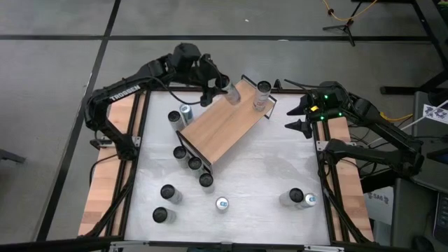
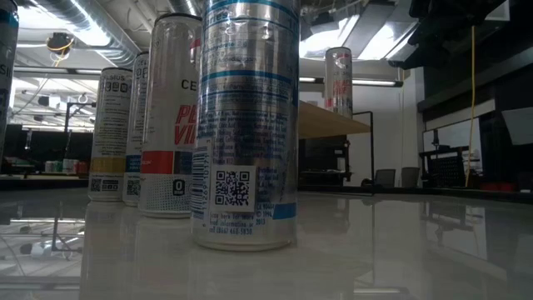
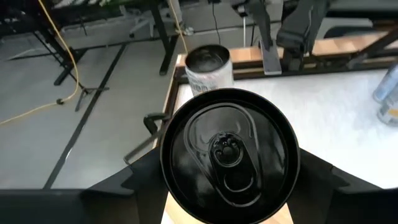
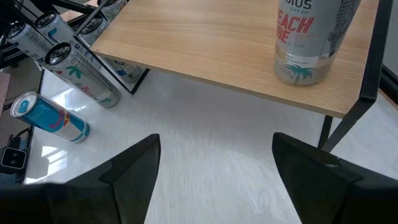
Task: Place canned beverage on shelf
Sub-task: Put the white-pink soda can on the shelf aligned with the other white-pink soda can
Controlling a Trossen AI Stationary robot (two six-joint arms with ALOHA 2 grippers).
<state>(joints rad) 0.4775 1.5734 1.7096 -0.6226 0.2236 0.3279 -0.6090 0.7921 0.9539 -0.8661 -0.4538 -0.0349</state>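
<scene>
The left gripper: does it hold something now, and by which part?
Yes. The left gripper holds a can tilted by its sides, just below the top rim, over the shelf. The right gripper is open, empty.

high: straight down | low: table-level, close | wrists: forward (both see shelf (image 4: 205, 56))

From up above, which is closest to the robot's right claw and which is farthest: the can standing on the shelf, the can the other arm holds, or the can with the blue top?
From the right gripper:
1. Shelf can, at the board's far end, beside it.
2. Held can, in the left gripper over the shelf, a bit beyond.
3. Blue-top can, at the table's near edge.
</scene>
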